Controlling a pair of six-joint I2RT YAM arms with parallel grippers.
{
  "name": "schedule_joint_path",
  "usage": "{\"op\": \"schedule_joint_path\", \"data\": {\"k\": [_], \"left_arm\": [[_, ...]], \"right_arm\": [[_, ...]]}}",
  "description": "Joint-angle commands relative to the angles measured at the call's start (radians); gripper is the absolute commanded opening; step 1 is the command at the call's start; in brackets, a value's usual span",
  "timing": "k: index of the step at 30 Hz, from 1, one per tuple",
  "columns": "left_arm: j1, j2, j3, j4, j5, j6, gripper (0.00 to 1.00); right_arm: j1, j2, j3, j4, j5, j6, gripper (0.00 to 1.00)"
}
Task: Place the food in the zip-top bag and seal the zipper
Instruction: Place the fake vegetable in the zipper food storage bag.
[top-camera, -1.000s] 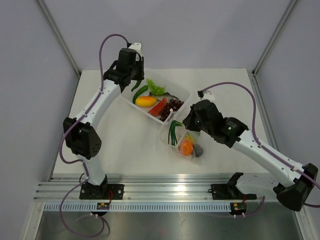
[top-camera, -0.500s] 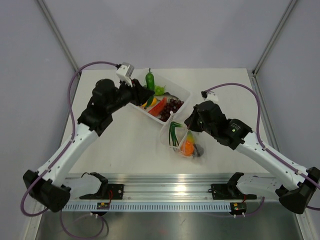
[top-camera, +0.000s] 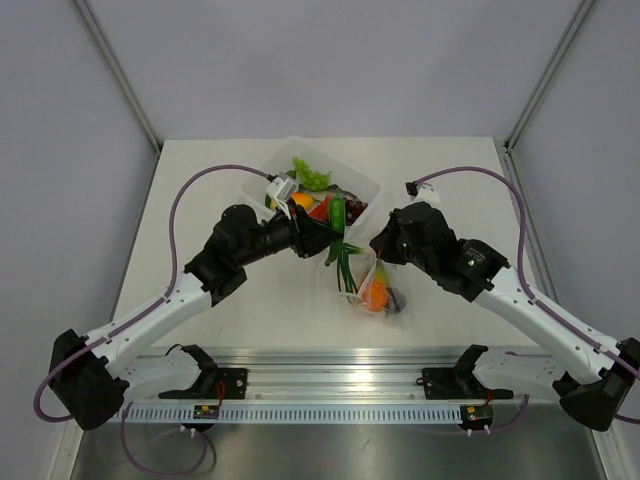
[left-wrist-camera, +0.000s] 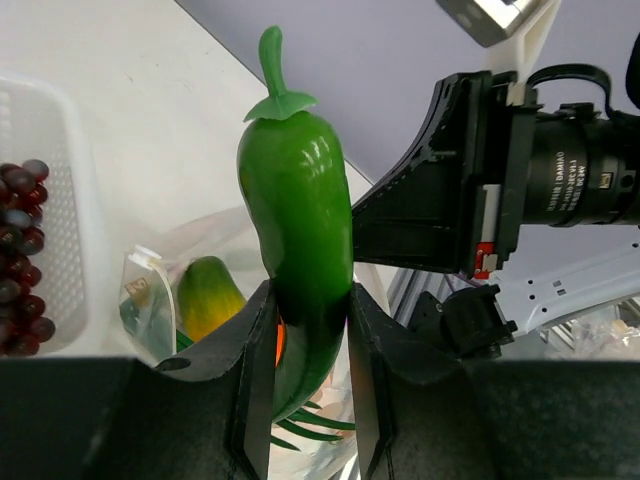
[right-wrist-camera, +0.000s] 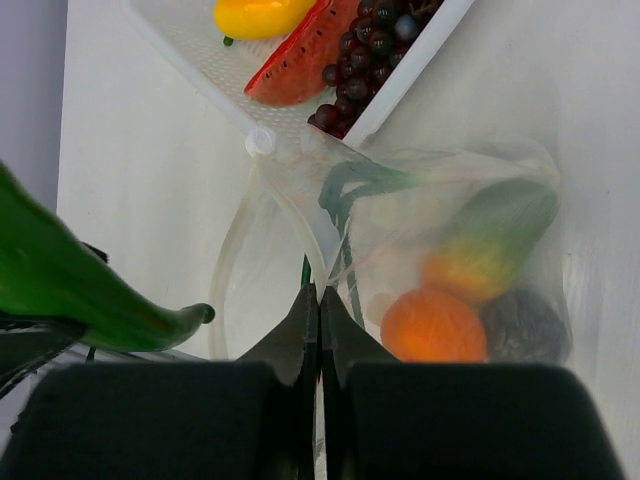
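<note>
Left pincer (left-wrist-camera: 310, 305): two dark fingers clamped on the lower half of the green pepper (left-wrist-camera: 295, 220), which stands upright between them, stem up and clear of the pads. From above, this pincer (top-camera: 325, 230) carries the pepper (top-camera: 338, 210) off the table, between the white tray (top-camera: 366, 184) and the zip-top bag (top-camera: 378, 272), near the bag's mouth. Right pincer (right-wrist-camera: 318, 300): fingers pressed together on the bag's mouth edge, the clear film drawn up to the tips. Zip-top bag (right-wrist-camera: 400, 265): on the table, touching the tray's near corner, mouth gaping toward the pepper (right-wrist-camera: 70, 280). Inside the bag: green onion (right-wrist-camera: 345, 185), orange piece (right-wrist-camera: 435, 325), yellow-green piece (right-wrist-camera: 490, 240), dark round fruit (right-wrist-camera: 522, 325). Inside the tray (right-wrist-camera: 420, 60): watermelon slice (right-wrist-camera: 295, 70), dark grapes (right-wrist-camera: 365, 45), yellow piece (right-wrist-camera: 255, 15). Zipper: too thin and clear to make out.
</note>
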Motion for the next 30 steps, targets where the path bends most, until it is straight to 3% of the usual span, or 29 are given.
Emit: {"op": "schedule_joint_path", "data": {"k": [1, 7, 16, 21, 30], "left_arm": [[-0.012, 0.011, -0.032, 0.182, 0.017, -0.065, 0.0], [-0.042, 0.068, -0.075, 0.208, 0.005, -0.102, 0.0], [-0.051, 0.132, -0.184, 0.515, -0.023, -0.25, 0.0], [-0.056, 0.18, -0.192, 0.569, -0.033, -0.284, 0.0], [-0.094, 0.217, -0.274, 0.687, -0.159, -0.384, 0.0]], "right_arm": [[0.009, -0.036, 0.011, 0.012, 0.026, 0.019, 0.0], [0.009, -0.04, 0.011, 0.015, 0.029, 0.019, 0.0], [0.009, -0.034, 0.016, 0.021, 0.021, 0.014, 0.0], [0.009, -0.039, 0.018, 0.013, 0.027, 0.008, 0.0], [0.009, -0.041, 0.008, 0.021, 0.027, 0.013, 0.0]]}}
